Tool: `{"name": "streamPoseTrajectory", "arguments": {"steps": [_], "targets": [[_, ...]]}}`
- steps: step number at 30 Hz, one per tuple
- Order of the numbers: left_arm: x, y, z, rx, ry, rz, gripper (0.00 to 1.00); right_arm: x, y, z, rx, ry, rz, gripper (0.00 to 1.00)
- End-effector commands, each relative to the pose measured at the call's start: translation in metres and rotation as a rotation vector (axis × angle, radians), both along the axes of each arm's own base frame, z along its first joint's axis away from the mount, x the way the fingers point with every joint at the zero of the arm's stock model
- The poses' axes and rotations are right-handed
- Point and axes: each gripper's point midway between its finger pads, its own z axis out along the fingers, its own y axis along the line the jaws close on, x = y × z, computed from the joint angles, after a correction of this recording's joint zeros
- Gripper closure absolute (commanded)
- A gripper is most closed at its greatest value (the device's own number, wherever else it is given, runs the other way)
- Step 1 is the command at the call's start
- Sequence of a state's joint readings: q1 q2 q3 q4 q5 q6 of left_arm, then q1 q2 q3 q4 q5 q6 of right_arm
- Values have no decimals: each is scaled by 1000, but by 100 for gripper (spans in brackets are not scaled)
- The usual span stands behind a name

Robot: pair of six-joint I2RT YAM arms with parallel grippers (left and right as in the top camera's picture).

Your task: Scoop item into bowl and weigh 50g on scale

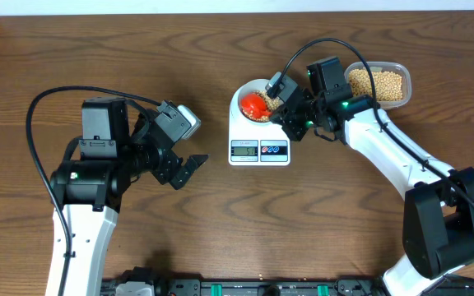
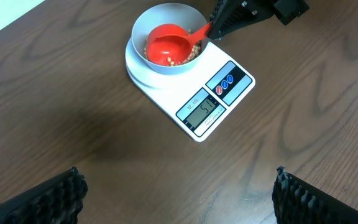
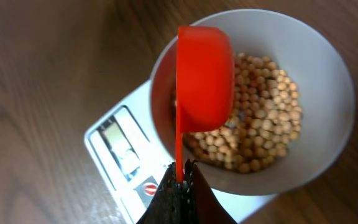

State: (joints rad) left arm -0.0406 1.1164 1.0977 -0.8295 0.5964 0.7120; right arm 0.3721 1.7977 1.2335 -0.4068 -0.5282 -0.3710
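The white scale (image 1: 259,140) sits mid-table with the pale bowl (image 1: 245,96) on it. Tan beans (image 3: 260,134) lie in the bowl's bottom. My right gripper (image 3: 180,169) is shut on the thin handle of a red scoop (image 3: 202,78), whose cup is turned on its side over the beans inside the bowl (image 3: 328,93). The scoop (image 2: 168,50) also shows red in the bowl (image 2: 160,18) from the left wrist, above the scale (image 2: 213,102) and its lit display. My left gripper (image 1: 189,168) hovers open over bare wood left of the scale, fingertips (image 2: 73,186) wide apart with nothing between them.
A clear plastic tub (image 1: 377,82) full of the same beans stands at the back right, just behind my right wrist. Black cables loop off both arms. A dark rail runs along the table's front edge (image 1: 245,289).
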Motion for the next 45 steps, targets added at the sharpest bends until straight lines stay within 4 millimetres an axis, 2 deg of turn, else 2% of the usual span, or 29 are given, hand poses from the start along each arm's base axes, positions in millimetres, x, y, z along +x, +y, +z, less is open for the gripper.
{"name": "streamPoseTrajectory", "arguments": {"steps": [1,8,18,24,37,45], "targets": [[3,1,7,5,-23,-5,2,-4,6,21,91,31,-8,99],[3,1,7,5,-23,-5,2,4,-6,23,125,81,-84,99],[3,1,7,5,-23,-5,2,8,-12,31,189,103,-90,99],[3,1,7,5,-23,-5,2,23,-27,17,19,-28,-118,99],[3,1,7,5,-23,-5,2,20,-15,8,-127,-144,-38,99],[3,1,7,5,-23,-5,2,16,-13,5,-149,-141,-28,99]]}}
